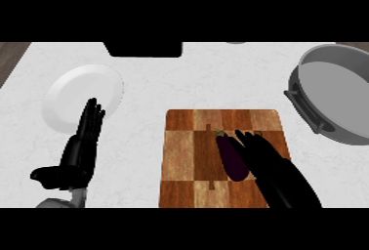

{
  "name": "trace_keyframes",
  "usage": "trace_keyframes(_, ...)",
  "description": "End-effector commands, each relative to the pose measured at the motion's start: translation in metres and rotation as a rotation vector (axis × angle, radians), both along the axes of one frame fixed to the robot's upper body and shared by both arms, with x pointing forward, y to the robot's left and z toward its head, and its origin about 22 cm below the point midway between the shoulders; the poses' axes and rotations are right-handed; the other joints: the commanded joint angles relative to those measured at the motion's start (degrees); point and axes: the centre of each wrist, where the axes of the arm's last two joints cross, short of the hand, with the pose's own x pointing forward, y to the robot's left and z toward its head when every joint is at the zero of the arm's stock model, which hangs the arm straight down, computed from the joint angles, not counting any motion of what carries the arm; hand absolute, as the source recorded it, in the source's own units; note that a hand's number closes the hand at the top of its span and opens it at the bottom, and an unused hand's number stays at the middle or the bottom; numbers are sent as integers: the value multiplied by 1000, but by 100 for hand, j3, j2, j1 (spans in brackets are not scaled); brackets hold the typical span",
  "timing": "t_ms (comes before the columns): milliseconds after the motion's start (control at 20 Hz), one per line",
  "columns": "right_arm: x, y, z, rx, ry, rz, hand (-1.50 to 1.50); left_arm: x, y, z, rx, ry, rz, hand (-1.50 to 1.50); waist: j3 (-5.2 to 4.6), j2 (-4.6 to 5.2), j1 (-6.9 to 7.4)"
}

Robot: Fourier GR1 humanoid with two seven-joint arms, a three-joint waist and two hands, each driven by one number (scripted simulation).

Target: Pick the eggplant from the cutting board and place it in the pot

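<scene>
A dark purple eggplant (pixel 232 156) with a green stem lies lengthwise on the wooden checkered cutting board (pixel 191 146) in the middle of the counter. My right hand (pixel 268 158) lies right beside the eggplant on its right side, fingers straight and pointing away from me, touching or nearly touching it. The grey pot (pixel 338 97) stands at the far right, partly cut off by the view's edge, with a dark handle facing the board. My left hand (pixel 83 141) rests open at the left, fingers up.
A white plate (pixel 75 93) lies at the left, just beyond my left hand's fingertips. A dark rectangular object (pixel 144 49) sits at the counter's far edge. White marbled counter lies between the board and the pot.
</scene>
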Motion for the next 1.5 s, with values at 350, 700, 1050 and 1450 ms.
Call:
trace_keyframes(350, 35, 7, -25, -74, 118, -41, -150, 0, 15, -7, -8, -12, 3, 0, 5, -2, -27)
trace_keyframes(700, 39, 25, -45, -99, 95, -46, -150, 3, 12, 7, -17, 12, 9, 0, 5, -4, -26)
trace_keyframes(1050, 45, 34, -77, -82, 78, -59, -150, -4, -10, -9, -2, -11, -12, 0, 5, -1, -27)
trace_keyframes(1450, 50, 21, -73, -113, -87, 10, 150, 8, -8, -3, -5, -1, 21, 0, 5, -3, -42)
